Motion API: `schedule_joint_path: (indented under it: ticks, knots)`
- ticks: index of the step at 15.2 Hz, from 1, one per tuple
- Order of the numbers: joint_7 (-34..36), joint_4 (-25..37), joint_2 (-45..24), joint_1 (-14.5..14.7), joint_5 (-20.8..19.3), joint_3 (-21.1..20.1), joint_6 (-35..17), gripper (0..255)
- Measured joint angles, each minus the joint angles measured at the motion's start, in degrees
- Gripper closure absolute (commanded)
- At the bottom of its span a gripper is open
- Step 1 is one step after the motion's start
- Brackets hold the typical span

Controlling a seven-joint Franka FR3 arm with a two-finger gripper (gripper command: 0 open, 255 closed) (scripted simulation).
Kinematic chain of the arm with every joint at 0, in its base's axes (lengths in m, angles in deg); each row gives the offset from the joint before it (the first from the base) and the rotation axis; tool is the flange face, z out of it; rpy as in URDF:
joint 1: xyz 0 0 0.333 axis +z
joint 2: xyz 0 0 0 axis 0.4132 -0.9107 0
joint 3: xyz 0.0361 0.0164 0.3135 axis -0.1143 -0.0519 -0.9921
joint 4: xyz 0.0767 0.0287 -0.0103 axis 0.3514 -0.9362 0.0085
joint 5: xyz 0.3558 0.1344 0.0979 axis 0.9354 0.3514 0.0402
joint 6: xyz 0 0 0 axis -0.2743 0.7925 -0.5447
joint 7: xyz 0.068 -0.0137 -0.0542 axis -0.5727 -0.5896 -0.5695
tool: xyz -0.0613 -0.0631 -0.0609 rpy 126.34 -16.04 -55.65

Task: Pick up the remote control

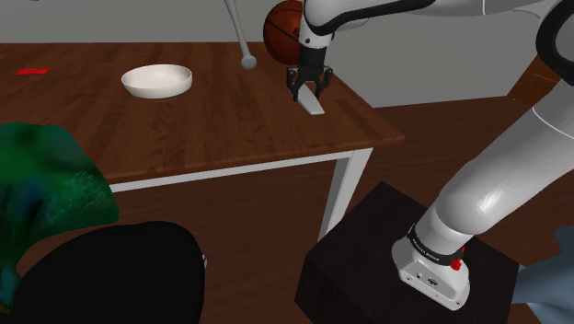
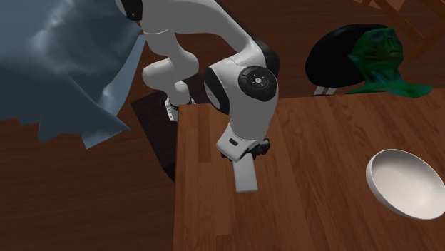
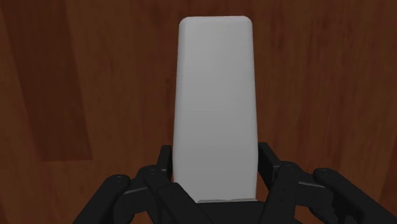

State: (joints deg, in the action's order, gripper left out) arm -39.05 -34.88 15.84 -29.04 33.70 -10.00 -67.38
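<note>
Wooden table [image 1: 230, 129] bears the pale remote control [image 3: 216, 95], pinched at 1 end by the gripper [image 3: 216, 153], fingers closed on its sides, so lifting could let it pivot loose.

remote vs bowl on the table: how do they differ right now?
The remote control is a flat, long slab; the bowl is round and hollow. The gripper clasps the remote control by its sides; the bowl stands untouched, toward the shoulder view's left. Both look plain white, over the same wooden table.
</note>
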Motion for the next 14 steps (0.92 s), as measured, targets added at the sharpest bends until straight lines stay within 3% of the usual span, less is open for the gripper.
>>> schedule_joint_path:
  ticks: [14]
  knots:
    - [0.12,10.4,-0.16,-0.04,-0.06,0.05,10.24,255]
